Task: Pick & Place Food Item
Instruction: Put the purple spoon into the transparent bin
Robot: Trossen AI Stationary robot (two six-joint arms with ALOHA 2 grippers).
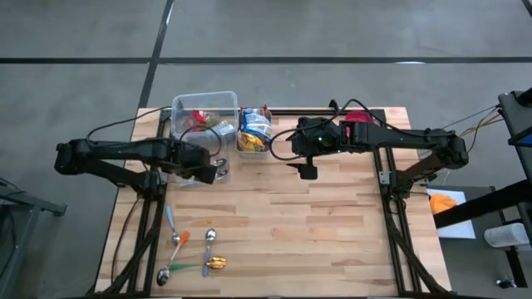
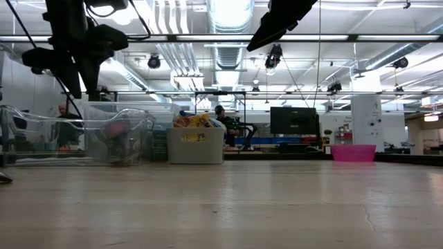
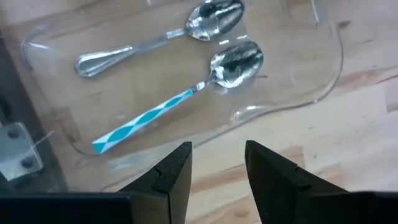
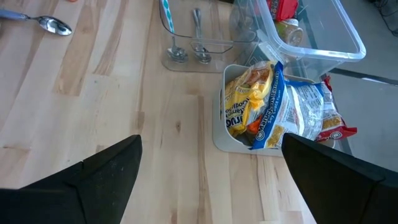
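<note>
Across a pale wooden table (image 1: pixel 316 224), two dark robot arms reach inward from either side toward containers along the far edge. Largest of these is a clear plastic bin (image 1: pixel 204 112), holding red-labelled packages and a small jar, well ahead of the right gripper's spread fingers in its wrist view. Just beside the bin sits a small white tub (image 4: pixel 225 118) crammed with snack bags (image 4: pixel 283 112) in yellow, blue and white, the food items of the task; it lies directly ahead of the right gripper (image 1: pixel 307 169), between its two fingers in that view and untouched by them. The right jaws stand wide apart and empty above bare wood.

The left gripper (image 3: pixel 217 177) hovers just short of a clear tray (image 3: pixel 311 99) next to the bin, jaws partly apart and clamped on nothing. Ahead of its fingertips, inside the tray, lie a plain metal spoon (image 3: pixel 161 37) and a spoon with a teal-and-white handle (image 3: pixel 186 96), side by side and close together.

Well behind both grippers, near the table's front edge on the left arm's side, several loose spoons (image 1: pixel 193 253) with coloured handles lie scattered. A pink basin (image 2: pixel 353 152) stands near the table's far edge on the right arm's side.
</note>
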